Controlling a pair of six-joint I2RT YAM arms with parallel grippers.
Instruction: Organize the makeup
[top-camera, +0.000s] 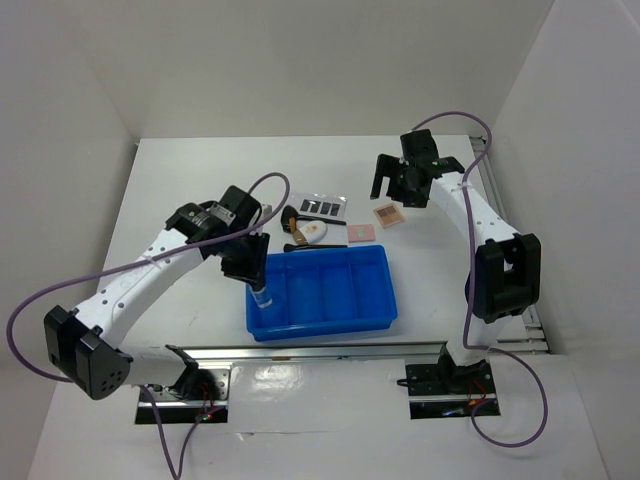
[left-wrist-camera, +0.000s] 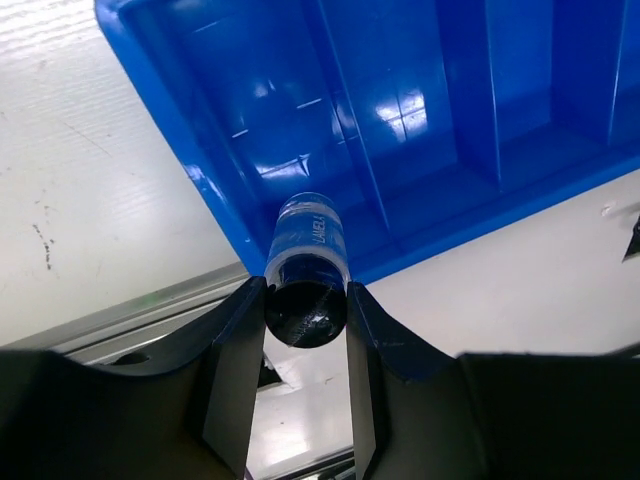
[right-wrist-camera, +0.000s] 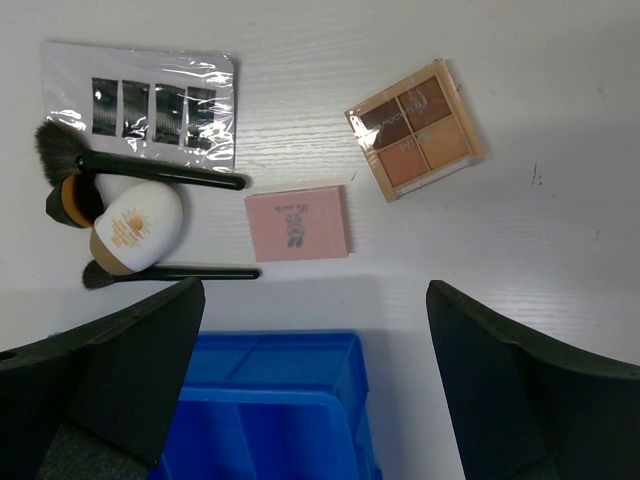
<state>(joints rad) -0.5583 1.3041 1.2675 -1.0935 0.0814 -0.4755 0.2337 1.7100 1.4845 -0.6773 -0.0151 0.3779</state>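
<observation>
Left gripper (left-wrist-camera: 306, 312) clamping clear black-capped vial (left-wrist-camera: 311, 245) at cap end, jaws closed narrow against it; vial pointing down into leftmost compartment of blue divided tray (top-camera: 336, 290), floor contact not discernible. Right gripper (right-wrist-camera: 312, 330) hovering wide open, gripping nothing, over table (right-wrist-camera: 560, 230) at tray's far rim. Lying on table beyond tray: pink square (right-wrist-camera: 298, 222), tan four-pan palette (right-wrist-camera: 415, 128), white oval piece (right-wrist-camera: 135, 228), two black brushes (right-wrist-camera: 160, 168), clear palette with dark pans (right-wrist-camera: 150, 100)

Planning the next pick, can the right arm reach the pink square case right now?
Probably yes: the right end effector hangs open above the pink case, which lies bare and flat; only the two black brushes' handle ends sit close.
</observation>
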